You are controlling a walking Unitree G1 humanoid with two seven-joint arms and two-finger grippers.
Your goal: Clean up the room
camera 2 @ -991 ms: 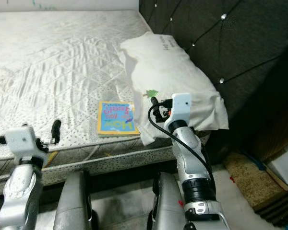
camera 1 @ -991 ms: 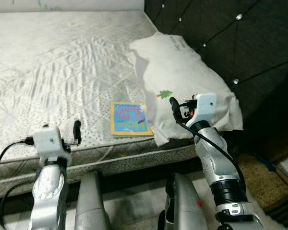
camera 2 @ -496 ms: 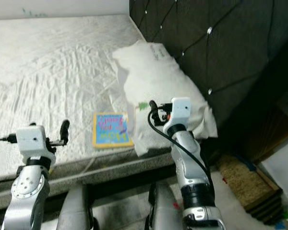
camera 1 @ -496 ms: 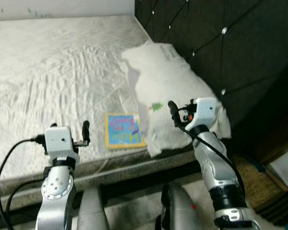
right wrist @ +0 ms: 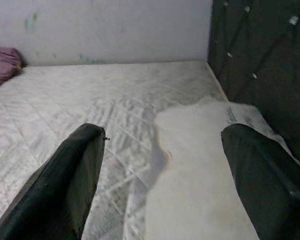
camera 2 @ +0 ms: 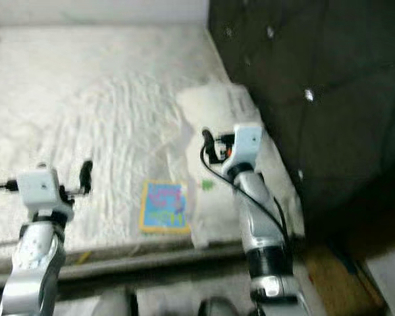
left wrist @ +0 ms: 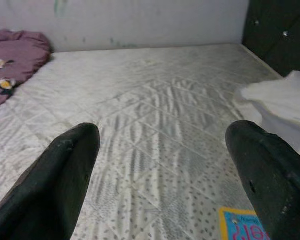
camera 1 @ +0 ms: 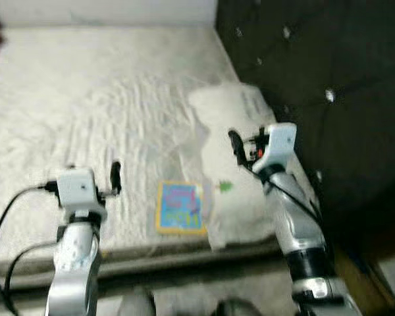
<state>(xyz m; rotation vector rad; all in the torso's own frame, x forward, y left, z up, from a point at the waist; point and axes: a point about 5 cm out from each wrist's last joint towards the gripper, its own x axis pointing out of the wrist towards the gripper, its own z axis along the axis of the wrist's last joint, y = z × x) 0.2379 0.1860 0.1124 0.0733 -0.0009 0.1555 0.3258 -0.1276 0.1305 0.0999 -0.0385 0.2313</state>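
Observation:
A small book (camera 1: 180,207) with a yellow-edged blue cover lies flat on the white mattress (camera 1: 85,99) near its front edge. Right of it a white pillow (camera 1: 224,112) rests against the dark tufted headboard (camera 1: 329,66). My left gripper (camera 1: 115,178) is raised over the mattress edge, left of the book, open and holding nothing. My right gripper (camera 1: 236,146) hovers over the pillow, also open and holding nothing. The left wrist view shows the book's corner (left wrist: 245,227) and the pillow (left wrist: 285,95) ahead between wide-apart fingers (left wrist: 65,170).
A purple blanket (left wrist: 15,55) is bunched at the far corner of the mattress by the wall (right wrist: 115,25). The mattress frame's front edge (camera 1: 184,257) runs below the book. The head views are blurred.
The whole head view has shifted and blurred, so the camera moved. Book and pillow lie where they were. Both arms stay raised with fingers apart.

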